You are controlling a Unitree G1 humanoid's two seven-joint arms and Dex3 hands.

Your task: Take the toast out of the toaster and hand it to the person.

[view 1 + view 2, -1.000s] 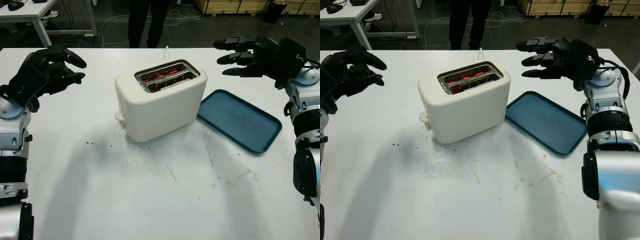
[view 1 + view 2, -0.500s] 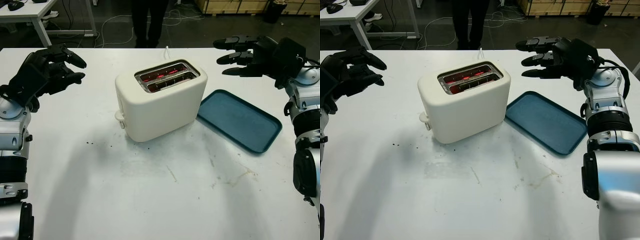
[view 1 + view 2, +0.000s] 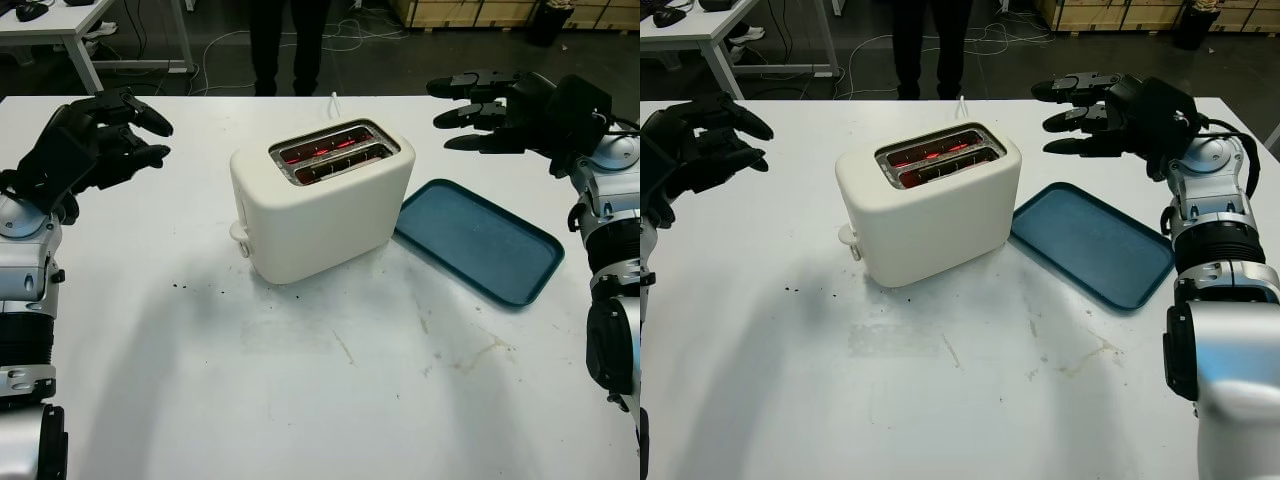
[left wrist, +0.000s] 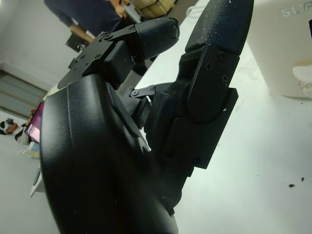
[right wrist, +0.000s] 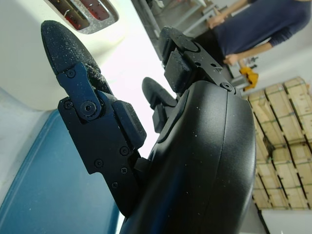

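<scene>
A cream two-slot toaster [image 3: 320, 205] stands at the middle of the white table [image 3: 300, 400], and its slots [image 3: 333, 151] glow red inside. I cannot make out toast in the slots. My left hand [image 3: 150, 135] is raised over the table's left side, well apart from the toaster, open and holding nothing. My right hand [image 3: 445, 115] hovers to the right of the toaster beyond the tray, open and holding nothing. A person [image 3: 290, 40] in dark trousers stands at the far edge of the table; the person's torso and arms [image 5: 263, 24] show in the right wrist view.
A flat blue tray [image 3: 478, 240] lies right of the toaster, close to its side. The toaster's white cable [image 3: 333, 100] runs off the far edge. Another desk [image 3: 60, 30] stands at the back left, with pallets at the back right.
The person at the far edge has shifted their stance a little. Both hands and the toaster stay where they were.
</scene>
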